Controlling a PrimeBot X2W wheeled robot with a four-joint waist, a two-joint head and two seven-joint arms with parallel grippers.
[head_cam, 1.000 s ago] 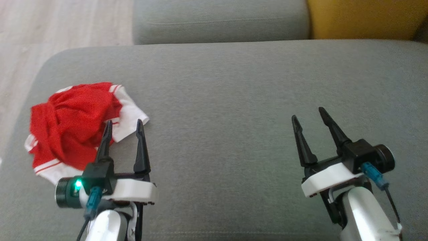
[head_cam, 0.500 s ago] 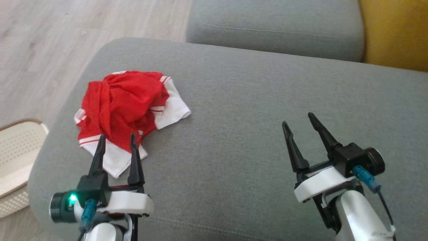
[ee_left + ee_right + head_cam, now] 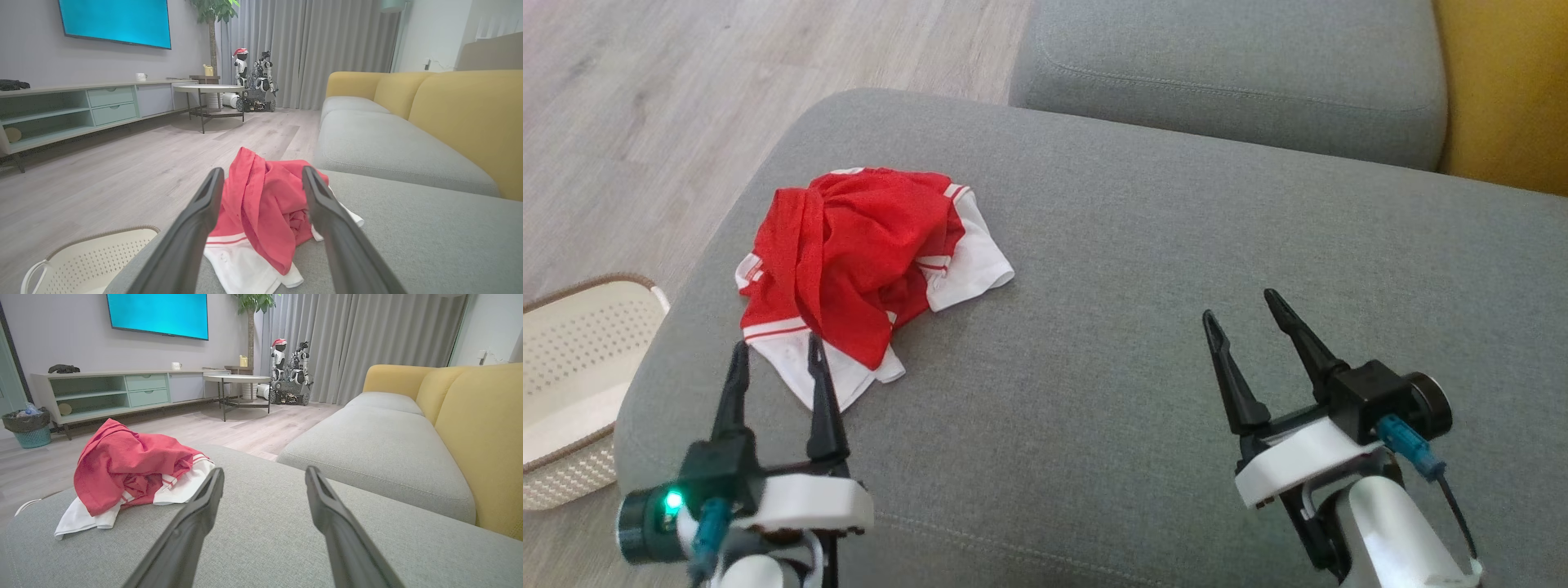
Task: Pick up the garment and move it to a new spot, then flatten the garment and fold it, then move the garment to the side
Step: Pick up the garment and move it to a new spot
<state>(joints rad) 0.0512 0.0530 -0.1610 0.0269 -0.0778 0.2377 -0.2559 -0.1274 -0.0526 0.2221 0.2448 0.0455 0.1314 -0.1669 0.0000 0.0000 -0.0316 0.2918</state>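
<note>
A crumpled red garment [image 3: 849, 253] with white trim lies bunched on the left part of the grey sofa seat [image 3: 1143, 269]. My left gripper [image 3: 774, 353] hovers open at the garment's near white edge, nothing between its fingers. In the left wrist view the garment [image 3: 265, 208] sits straight ahead between the open fingers [image 3: 204, 204]. My right gripper [image 3: 1241, 304] stands open and empty over bare cushion, well to the right of the cloth. The right wrist view has the garment [image 3: 126, 469] off to the left.
A cream perforated basket [image 3: 572, 367] stands on the wooden floor by the seat's left edge. A second grey cushion [image 3: 1233, 73] and the yellow backrest [image 3: 1503, 90] lie beyond. Wide bare cushion stretches between and right of the grippers.
The head camera has swung left, bringing the basket and floor into view. The left gripper's right finger still overlaps the garment's near edge. Both grippers stay open.
</note>
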